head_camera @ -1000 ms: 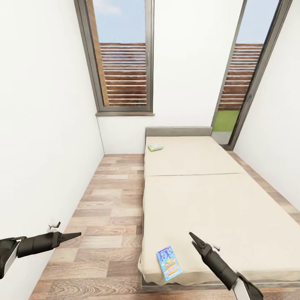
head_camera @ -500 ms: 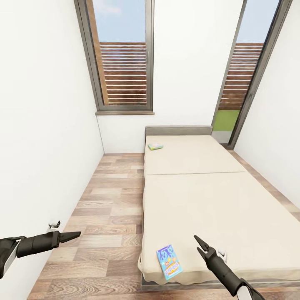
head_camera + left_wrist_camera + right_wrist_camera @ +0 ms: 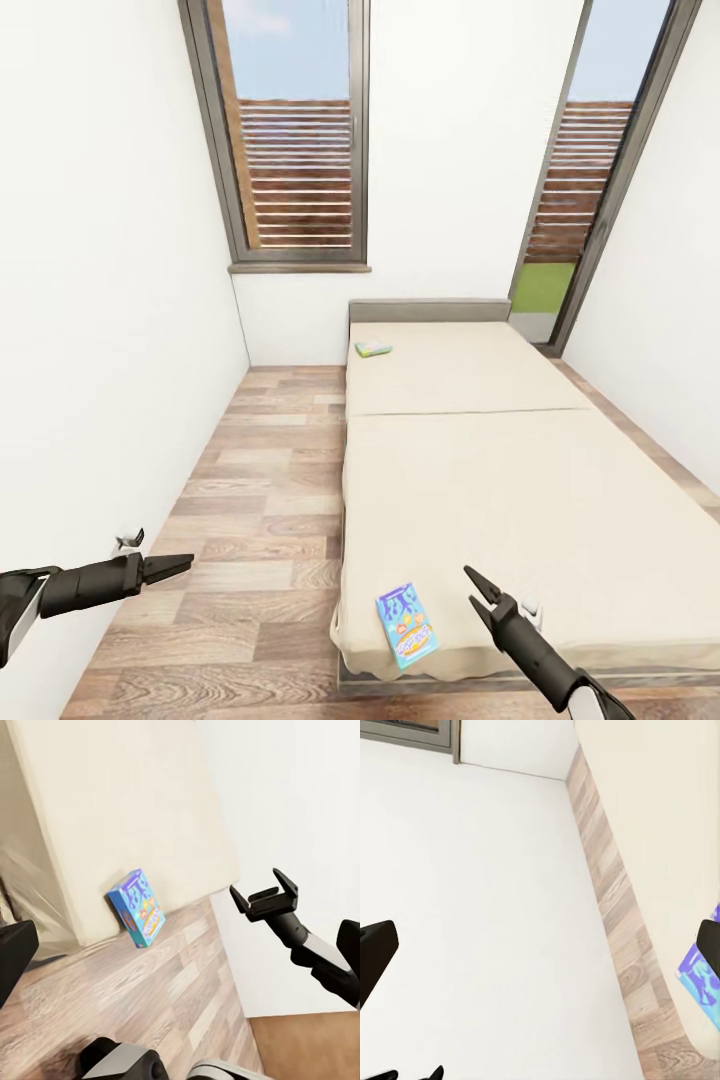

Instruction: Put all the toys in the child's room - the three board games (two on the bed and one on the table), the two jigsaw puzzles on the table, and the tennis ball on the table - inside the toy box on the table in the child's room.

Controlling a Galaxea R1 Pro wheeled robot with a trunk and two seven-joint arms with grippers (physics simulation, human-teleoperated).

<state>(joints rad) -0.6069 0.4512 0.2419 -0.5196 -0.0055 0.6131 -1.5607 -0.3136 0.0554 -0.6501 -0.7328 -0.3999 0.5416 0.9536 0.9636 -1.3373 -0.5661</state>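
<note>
Two board games lie on the cream bed [image 3: 500,480]. A light-blue cartoon one [image 3: 406,626] rests flat at the bed's near left corner, and a small greenish one [image 3: 373,348] sits far off by the headboard. My right gripper [image 3: 474,586] hovers open just right of the blue game, a little above the mattress. In the left wrist view the blue game [image 3: 139,907] lies on the bed edge, with the right gripper [image 3: 262,894] open beside it. My left gripper [image 3: 185,563] hangs open over the floor by the left wall. The toy box, table, jigsaw puzzles and tennis ball are out of view.
A strip of wood-plank floor [image 3: 270,500] runs between the white left wall [image 3: 100,350] and the bed. A small fitting [image 3: 128,542] juts from my left gripper. A window [image 3: 290,140] and a glass door [image 3: 570,200] close off the far end.
My right gripper has sunk slightly toward the lower right, staying beside the blue game. The whole view has shifted a little. The left arm has barely moved.
</note>
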